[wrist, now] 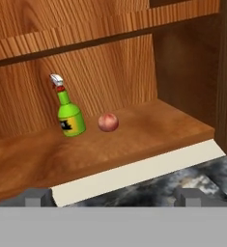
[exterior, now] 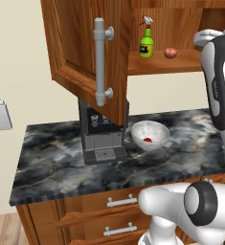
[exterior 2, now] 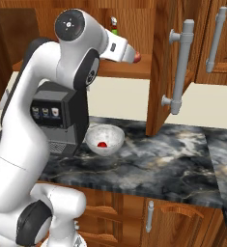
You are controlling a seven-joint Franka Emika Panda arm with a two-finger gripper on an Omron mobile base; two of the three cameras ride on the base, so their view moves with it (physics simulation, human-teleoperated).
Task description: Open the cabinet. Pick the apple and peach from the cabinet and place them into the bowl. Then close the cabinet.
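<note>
With the cabinet (exterior: pixel 85 48) opened and the apple (exterior: pixel 148 139) seen in the bowl (exterior: pixel 150 135), the peach (wrist: pixel 107 122) on the shelf beside a bottle (wrist: pixel 69 116) is faced by the spread gripper (wrist: pixel 115 197), so a forward reach is called for.

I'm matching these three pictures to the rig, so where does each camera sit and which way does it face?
Left base view: behind the arm to its left, looking forward and down at the open cabinet, the coffee machine and the bowl; white arm links at the right.
Right base view: behind to its right, facing the same counter; the arm takes up the left.
Hand view: on the hand, aimed at the shelf with the green bottle and the peach; the open gripper at the bottom.
Shared: both base views show the bowl.
</note>
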